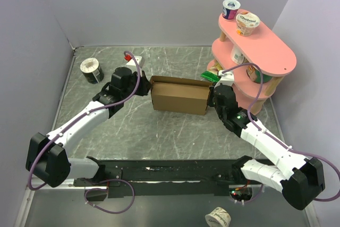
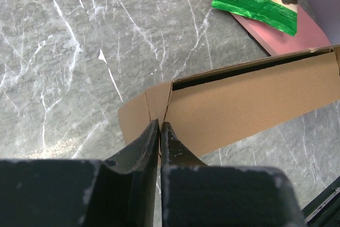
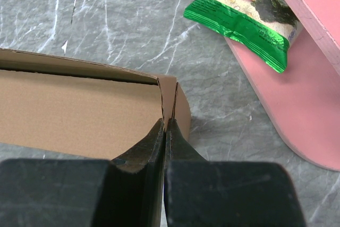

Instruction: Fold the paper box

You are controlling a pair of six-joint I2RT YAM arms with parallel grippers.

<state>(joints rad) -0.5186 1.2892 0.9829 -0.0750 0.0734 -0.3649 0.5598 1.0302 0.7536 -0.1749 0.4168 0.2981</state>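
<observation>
Pinches end flaps of the brown corrugated cardboard paper box (image 2: pixel 249 99) tight, one in left gripper (image 2: pixel 160 124), one in right gripper (image 3: pixel 165 122).

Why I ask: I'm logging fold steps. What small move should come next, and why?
Probably swing the left end effector inward, folding the end flap it pinches toward the open cavity of the paper box. That flap juts out past the corner crease, the top slot gapes open, and the right end effector pinches the opposite corner, which should steady the box.
</observation>
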